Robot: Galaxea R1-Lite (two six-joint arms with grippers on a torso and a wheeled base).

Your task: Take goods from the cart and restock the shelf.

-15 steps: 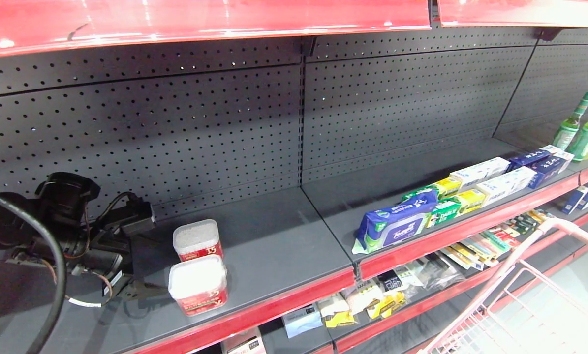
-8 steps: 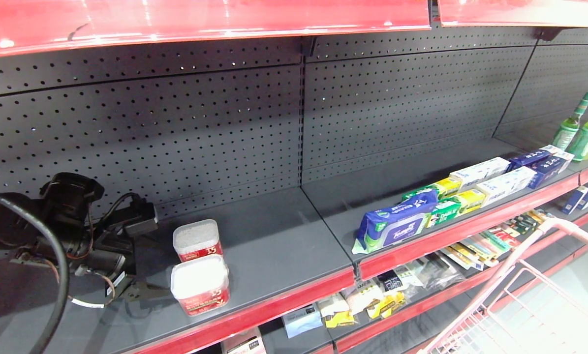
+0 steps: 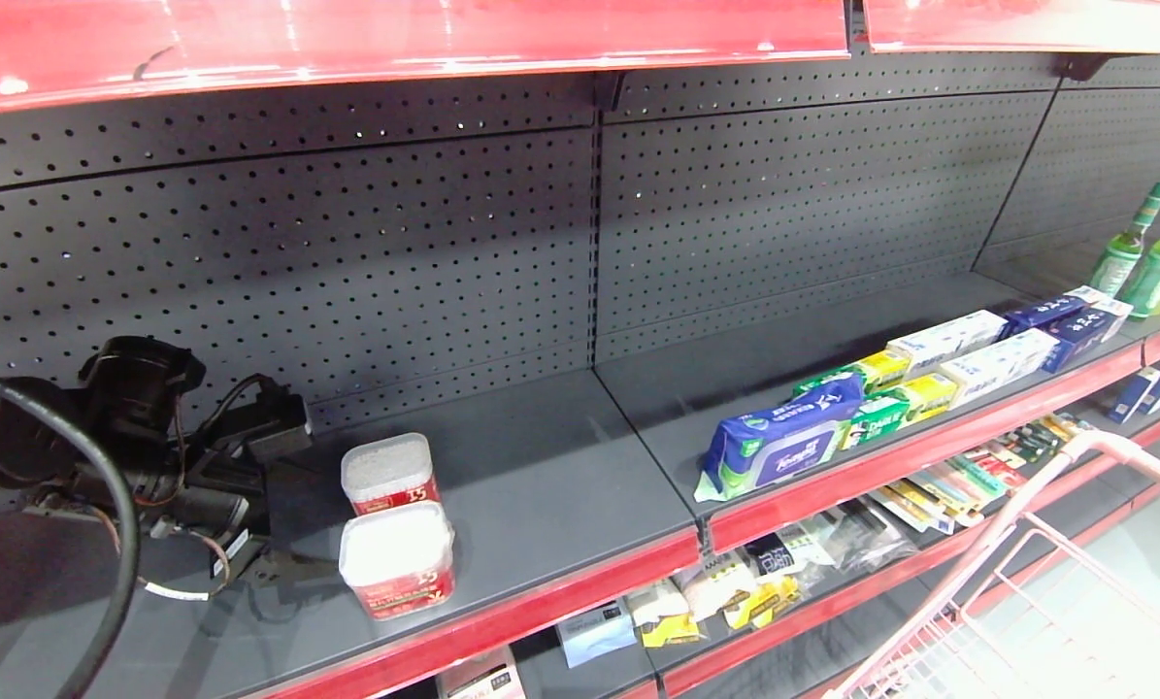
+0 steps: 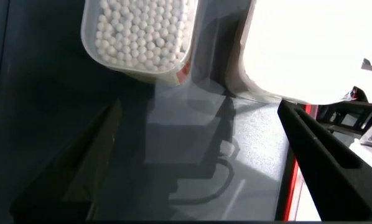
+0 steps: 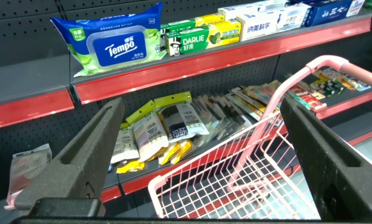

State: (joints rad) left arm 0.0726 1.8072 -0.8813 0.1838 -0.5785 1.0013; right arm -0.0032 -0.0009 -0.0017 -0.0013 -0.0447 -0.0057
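we see our left gripper (image 4: 198,109) spread empty just left of the front bead tub (image 3: 397,563) on the shelf (image 3: 541,485), a second tub (image 3: 388,474) just behind it; our right gripper (image 5: 201,102) gapes by the cart (image 5: 324,61), well right of that tub

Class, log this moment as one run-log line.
left gripper: open, empty, beside front jar and rear jar on shelf | right gripper: open, empty, pointing toward cart
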